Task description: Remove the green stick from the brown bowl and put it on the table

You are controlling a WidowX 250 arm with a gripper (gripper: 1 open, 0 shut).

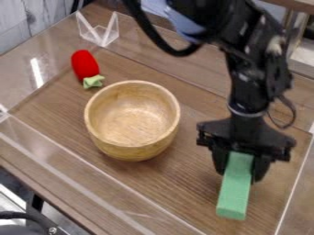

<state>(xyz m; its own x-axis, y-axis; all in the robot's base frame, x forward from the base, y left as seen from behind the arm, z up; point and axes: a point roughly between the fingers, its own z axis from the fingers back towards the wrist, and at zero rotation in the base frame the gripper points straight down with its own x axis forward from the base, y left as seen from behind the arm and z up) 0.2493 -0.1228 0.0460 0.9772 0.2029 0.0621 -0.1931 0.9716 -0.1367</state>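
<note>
The green stick (236, 191) hangs tilted to the right of the brown bowl (132, 117), outside it. My gripper (247, 162) points down and is shut on the stick's upper end, a black finger (216, 152) on either side. The stick's lower end is close to the table (147, 188) near the front right edge; I cannot tell whether it touches. The bowl is empty and stands upright in the middle of the table.
A red strawberry toy (84, 64) with a green stem lies behind the bowl at the left. A clear plastic stand (98, 32) is at the back. Clear plastic walls (73, 197) edge the tabletop, close to the stick on the right.
</note>
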